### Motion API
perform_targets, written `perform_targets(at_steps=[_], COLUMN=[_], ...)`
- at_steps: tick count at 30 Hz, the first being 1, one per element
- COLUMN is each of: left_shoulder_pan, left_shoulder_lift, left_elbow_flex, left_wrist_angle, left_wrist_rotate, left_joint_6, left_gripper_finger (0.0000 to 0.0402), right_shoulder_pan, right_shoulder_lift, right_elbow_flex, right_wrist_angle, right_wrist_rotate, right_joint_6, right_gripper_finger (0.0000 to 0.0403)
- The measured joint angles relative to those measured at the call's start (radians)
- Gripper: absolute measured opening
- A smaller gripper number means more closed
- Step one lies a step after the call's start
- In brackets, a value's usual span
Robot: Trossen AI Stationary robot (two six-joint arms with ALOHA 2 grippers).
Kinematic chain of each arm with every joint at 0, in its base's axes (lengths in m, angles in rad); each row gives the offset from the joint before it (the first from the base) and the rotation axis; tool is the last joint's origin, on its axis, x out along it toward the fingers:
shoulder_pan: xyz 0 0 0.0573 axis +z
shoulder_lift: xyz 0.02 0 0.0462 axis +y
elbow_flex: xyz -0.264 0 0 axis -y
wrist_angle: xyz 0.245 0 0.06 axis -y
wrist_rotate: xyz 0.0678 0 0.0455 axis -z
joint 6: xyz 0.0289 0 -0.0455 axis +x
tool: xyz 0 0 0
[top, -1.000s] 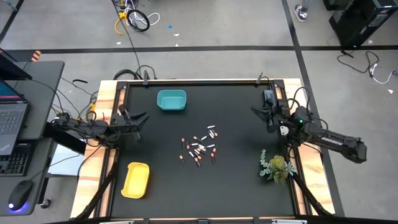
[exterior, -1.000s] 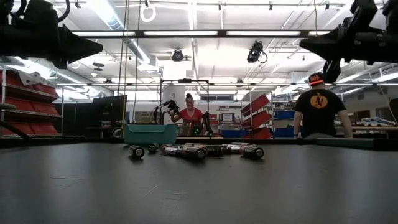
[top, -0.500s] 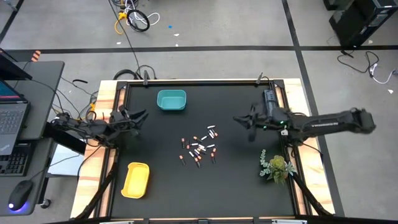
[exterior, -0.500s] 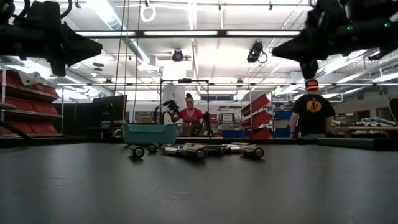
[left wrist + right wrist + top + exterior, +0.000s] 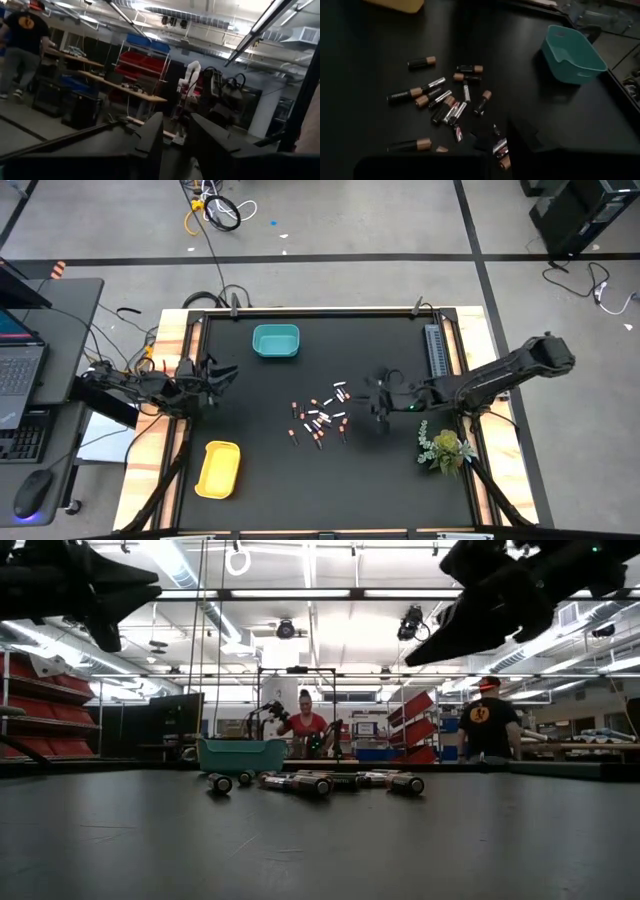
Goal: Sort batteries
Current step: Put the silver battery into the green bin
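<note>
Hovering by batteries (image 5: pixel 320 416), right hand (image 5: pixel 380 396) parted, copper tips shown by wrist view, left hand (image 5: pixel 222 374) parted

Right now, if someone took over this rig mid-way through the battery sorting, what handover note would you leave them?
Left end effector: open, empty, over the table's left side, between the two bins.
Right end effector: holds nothing visible, hovers just right of the pile.
Batteries: all loose in one cluster at the table's middle.
Teal bin at the far side, yellow bin at the near left; no battery shows in either.
Done: nothing sorted.
Left: every battery.
</note>
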Motion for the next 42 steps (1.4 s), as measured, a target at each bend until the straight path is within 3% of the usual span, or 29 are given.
perform_targets(at_steps=[6, 11, 20, 27, 42], left_shoulder_pan=[0.000, 0.000, 0.000, 0.000, 0.000], left_shoulder_lift=[0.109, 0.222, 0.341, 0.376, 0.375], left_elbow_flex=[0.002, 0.058, 0.215, 0.241, 0.241], left_wrist_angle=[-0.004, -0.009, -0.157, -0.173, -0.198], left_wrist_rotate=[-0.050, -0.150, -0.152, -0.142, -0.142], left_joint_6=[-0.052, 0.002, 0.100, 0.200, 0.220], left_gripper_finger=[0.0106, 0.0100, 0.0098, 0.0098, 0.0098], right_shoulder_pan=[-0.056, -0.168, -0.312, -0.403, -0.439], right_shoulder_lift=[0.090, 0.171, 0.314, 0.413, 0.483], right_elbow_flex=[0.087, 0.156, 0.228, 0.246, 0.246], right_wrist_angle=[-0.093, -0.204, -0.279, -0.228, -0.181], right_wrist_rotate=[-0.014, -0.138, -0.190, -0.316, -0.401], right_joint_6=[0.017, -0.006, -0.159, -0.260, -0.314], right_gripper_finger=[0.0070, 0.0087, 0.0088, 0.0085, 0.0083])
